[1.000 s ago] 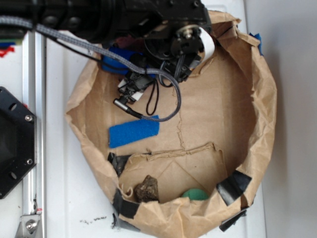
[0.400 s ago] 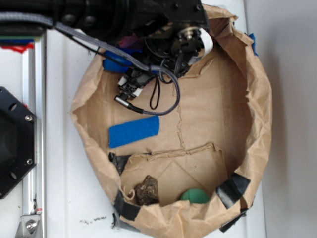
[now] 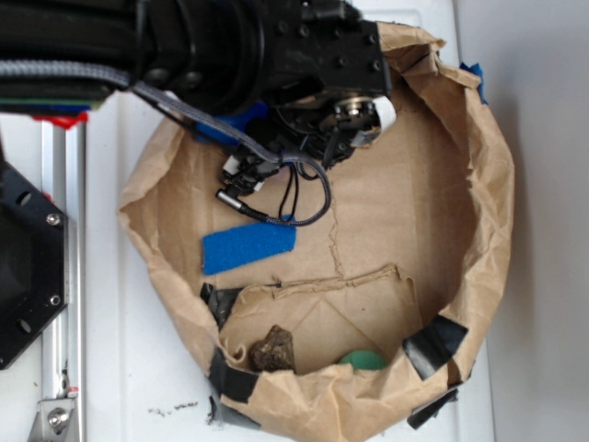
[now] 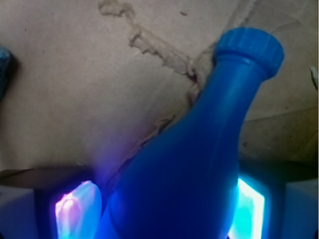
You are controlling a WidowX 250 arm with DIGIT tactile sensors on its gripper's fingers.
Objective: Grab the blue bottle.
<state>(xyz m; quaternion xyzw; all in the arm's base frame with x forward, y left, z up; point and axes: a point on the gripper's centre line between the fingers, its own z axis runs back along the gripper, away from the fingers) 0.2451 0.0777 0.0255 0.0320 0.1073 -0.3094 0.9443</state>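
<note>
From the wrist view we've got the blue bottle [image 4: 194,164] sitting right between the hand's [image 4: 159,209] two fingers [image 4: 77,211], its fat body filling the gap and the narrow neck with the ringed mouth pointing up and away from the hand over the brown paper [image 4: 75,84]. Both glowing pads look pressed against or just beside the bottle's sides, so we'd call the hand closed on it, though the actual contact is washed out by the glow. In the exterior view the black arm [image 3: 230,46] covers most of the bottle, with only a bit of blue poking out just beside the wrist at the far edge of the paper bag nest [image 3: 488,184]. Nearer the camera than the hand lies a flat blue foam strip [image 3: 248,247], and well apart from the hand, in the lower pocket of the paper, we see a brown lumpy rock-like thing [image 3: 272,350] and a green ball [image 3: 363,360]. The nest sits on the white bench [image 3: 129,368].
</note>
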